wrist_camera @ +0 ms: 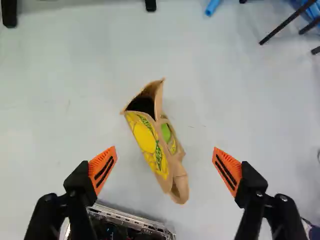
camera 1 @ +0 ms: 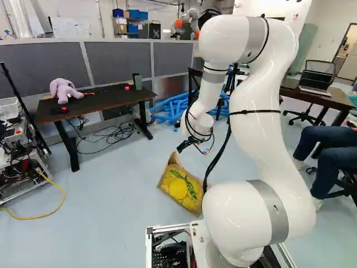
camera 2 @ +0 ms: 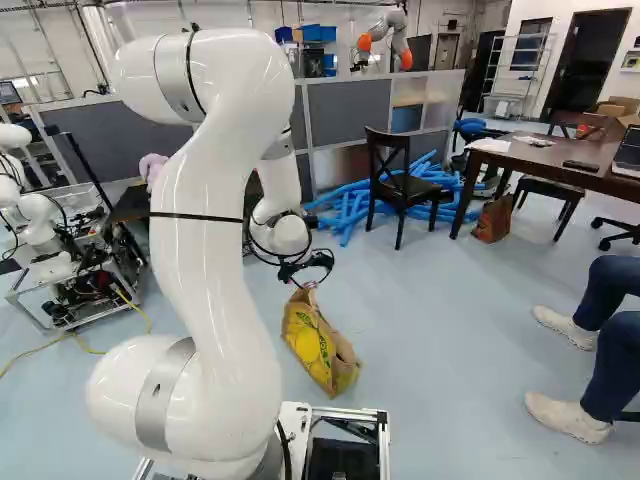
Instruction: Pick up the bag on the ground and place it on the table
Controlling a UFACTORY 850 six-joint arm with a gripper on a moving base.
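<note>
Closest to the base cameras, my white arm (camera 1: 270,139) rises from its lowest joint and reaches out toward twelve o'clock, with the black pincer (camera 2: 306,270) hanging above the floor (camera 2: 430,320). Down on that floor sits the task's brown paper bag (camera 1: 181,187), yellow-printed, its mouth open, at about twelve o'clock from my base. Through the wrist view I see the pincer (wrist_camera: 164,150) spread wide, the orange pads (wrist_camera: 103,169) well apart and holding nothing; the bag lies ahead, partly framed between them, and neither pad touches it. Over at eleven o'clock stands the dark bench (camera 1: 120,96), carrying a purple plush toy (camera 1: 65,89). Blue tubes (camera 1: 167,109) are heaped beyond the bag at twelve, and between one and two there's a second bench (camera 2: 560,165) with a laptop (camera 1: 316,82) on it.
</note>
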